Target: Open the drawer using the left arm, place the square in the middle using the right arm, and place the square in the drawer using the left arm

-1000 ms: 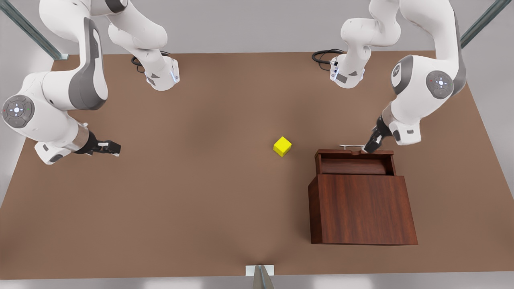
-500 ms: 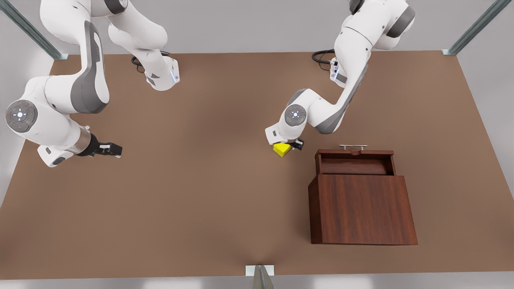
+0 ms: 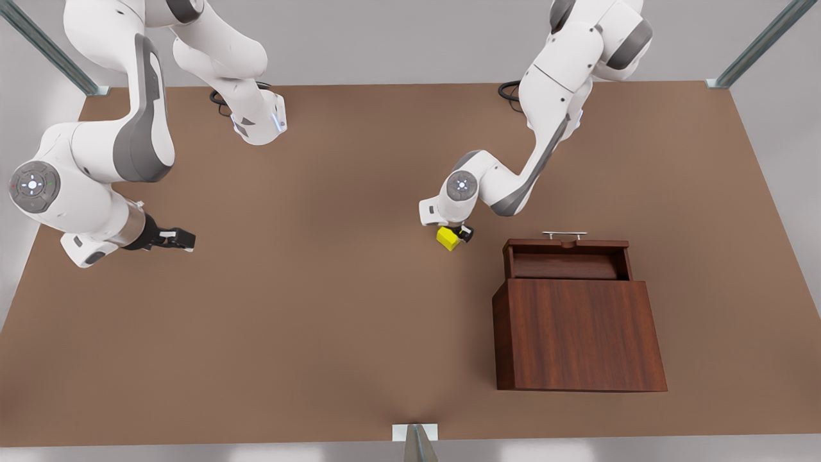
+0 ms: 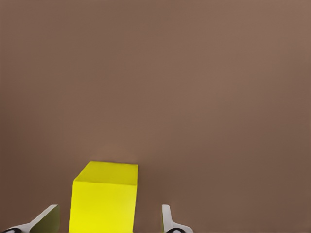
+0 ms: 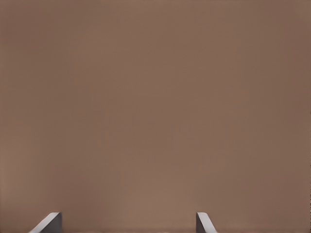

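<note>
Reddish-brown wooden drawer point(image 3: 567, 260) open; left gripper point(image 3: 458, 235) straddles, fingers spread, the square point(image 3: 448, 239); right gripper point(image 3: 172, 239) released, waiting.

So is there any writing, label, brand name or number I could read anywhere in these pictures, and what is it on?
None: no readable text anywhere.
The square, between the open left gripper's fingers: plain yellow faces.
The drawer and its cabinet: bare wood grain.
The arm joints: small lights and marks, no letters legible.
The right gripper, waiting open over the table: no markings.
</note>
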{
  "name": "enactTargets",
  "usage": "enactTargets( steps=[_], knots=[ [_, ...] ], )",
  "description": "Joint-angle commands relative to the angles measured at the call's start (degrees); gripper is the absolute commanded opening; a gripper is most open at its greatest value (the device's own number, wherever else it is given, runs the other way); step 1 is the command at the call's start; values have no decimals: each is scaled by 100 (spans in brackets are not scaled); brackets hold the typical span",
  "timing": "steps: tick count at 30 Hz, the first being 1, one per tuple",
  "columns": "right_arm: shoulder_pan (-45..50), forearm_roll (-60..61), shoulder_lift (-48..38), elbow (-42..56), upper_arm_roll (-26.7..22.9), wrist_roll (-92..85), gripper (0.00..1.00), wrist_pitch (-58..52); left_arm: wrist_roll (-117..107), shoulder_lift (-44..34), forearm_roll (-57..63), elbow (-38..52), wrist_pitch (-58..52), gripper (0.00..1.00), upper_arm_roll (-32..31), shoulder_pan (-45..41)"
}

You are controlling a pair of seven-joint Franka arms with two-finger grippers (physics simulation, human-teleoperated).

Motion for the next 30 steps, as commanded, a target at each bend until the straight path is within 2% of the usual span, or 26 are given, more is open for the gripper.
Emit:
enactTargets(
  steps=[1, 22, 23, 24, 25, 30],
  knots=[
    [1, -7, 0, -4, 0, 0, 100, 9, 0, 4, 11, -9, 0, 100, 4, 2],
    [-17, 10, 35, 14, -8, -18, 100, 9, -62, 593, 125, -79, 466, 100, 118, -60],
    [-17, 10, 35, 14, -8, -18, 100, 18, -62, 610, 125, -79, 475, 92, 118, -60],
    [-17, 10, 44, 14, 0, -18, 100, 26, -62, 619, 134, -79, 545, 79, 118, -60],
    [-8, 10, 52, 14, -8, -18, 100, 35, -62, 637, 125, -79, 554, 75, 118, -60],
    [-8, 10, 114, 31, -8, -18, 100, 62, -62, 663, 134, -70, 589, 73, 162, -60]
  ],
)
